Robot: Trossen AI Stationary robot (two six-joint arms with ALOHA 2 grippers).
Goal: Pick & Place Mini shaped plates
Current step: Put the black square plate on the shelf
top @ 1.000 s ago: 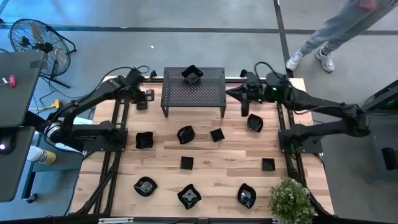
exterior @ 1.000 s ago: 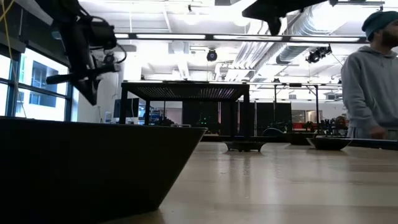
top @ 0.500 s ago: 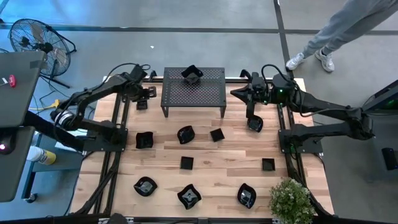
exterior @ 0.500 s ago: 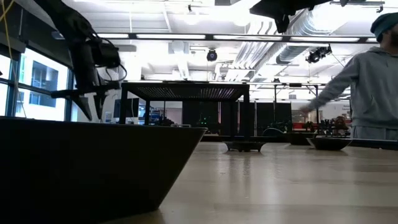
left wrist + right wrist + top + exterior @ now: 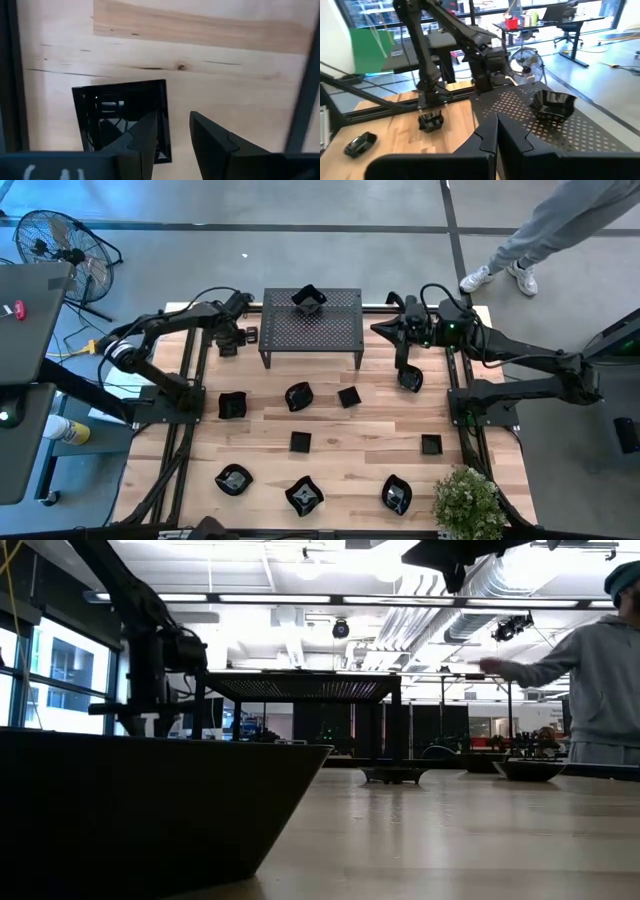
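your left tool [image 5: 170,131] hangs released, fingers apart, over a square plate [image 5: 122,120] lying on the bench [image 5: 200,55] just left of the rack [image 5: 311,328]. your right tool [image 5: 403,363] is clenched, holding nothing, above a rounded plate [image 5: 410,379] right of the rack. another plate [image 5: 308,300] sits on the rack.

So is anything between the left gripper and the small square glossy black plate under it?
Nothing visible. The left gripper hangs open right above the small square glossy black plate, with only bare wooden table around it.
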